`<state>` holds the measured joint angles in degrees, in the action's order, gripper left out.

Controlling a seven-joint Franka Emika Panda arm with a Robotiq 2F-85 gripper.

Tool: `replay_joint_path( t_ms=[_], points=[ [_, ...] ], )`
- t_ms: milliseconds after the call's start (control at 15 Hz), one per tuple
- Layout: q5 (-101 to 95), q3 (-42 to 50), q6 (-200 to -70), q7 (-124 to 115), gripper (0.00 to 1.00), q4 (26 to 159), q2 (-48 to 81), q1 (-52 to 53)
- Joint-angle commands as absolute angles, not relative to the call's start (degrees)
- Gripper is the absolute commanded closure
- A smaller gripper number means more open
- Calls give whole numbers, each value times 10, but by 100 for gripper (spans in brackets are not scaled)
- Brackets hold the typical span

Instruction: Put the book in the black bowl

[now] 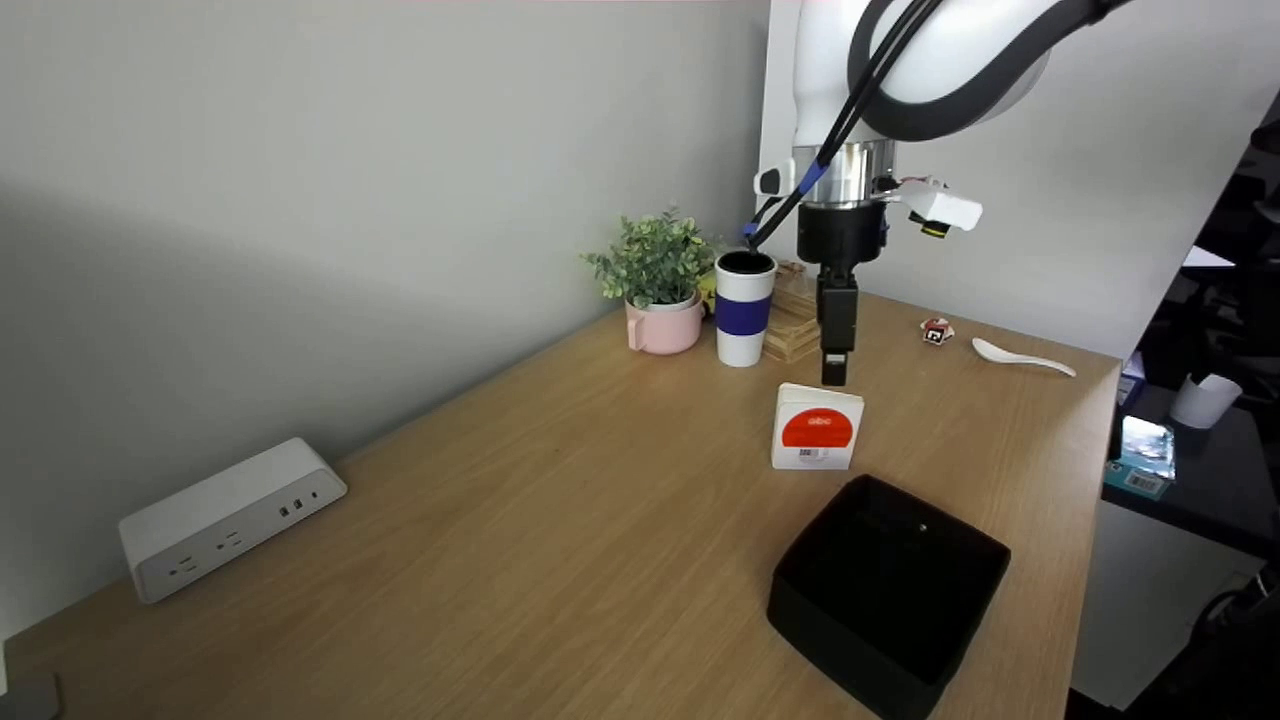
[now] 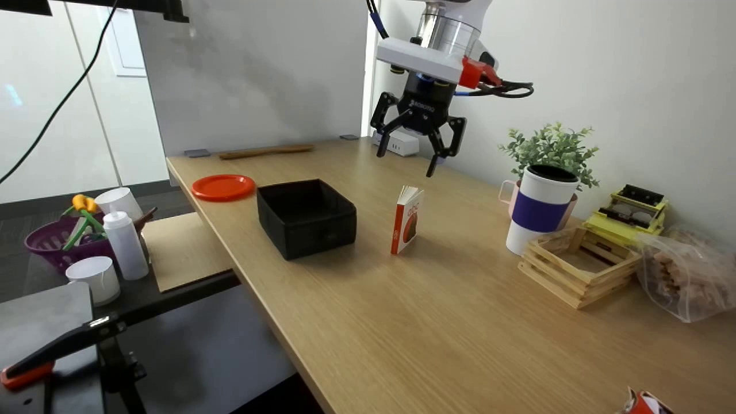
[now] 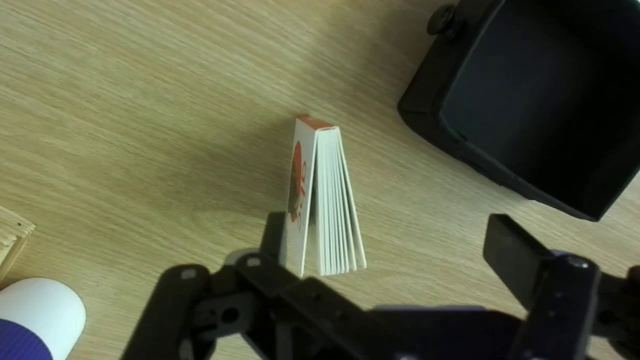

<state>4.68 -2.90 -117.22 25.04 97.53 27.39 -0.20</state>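
Observation:
The book is a small white booklet with a red circle. It stands upright on the table in both exterior views (image 1: 815, 430) (image 2: 407, 221); its pages are fanned slightly in the wrist view (image 3: 332, 210). The black bowl, a square box-like container, sits close beside it (image 1: 830, 640) (image 2: 322, 230); its near wall shows at the upper right of the wrist view (image 3: 425, 102). My gripper (image 2: 406, 164) is open and empty, pointing down above the book and not touching it. In the wrist view my fingers (image 3: 387, 225) are wide apart, with the book nearer the left finger.
A white-and-blue cup (image 1: 741, 320), a potted plant (image 1: 655, 270) and a wooden crate (image 2: 581, 270) stand along the wall. A red plate (image 2: 223, 187) lies beyond the bowl. A power strip (image 1: 235, 520) and a white spoon (image 1: 1020, 357) lie farther off.

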Motion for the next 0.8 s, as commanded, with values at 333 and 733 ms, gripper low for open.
replay_joint_path(
  t_ms=[333,733],
  points=[
    [81,-67,-1179,208,0,858,375,-2],
    [51,-45,-1197,100,0,822,398,19]
  ],
)
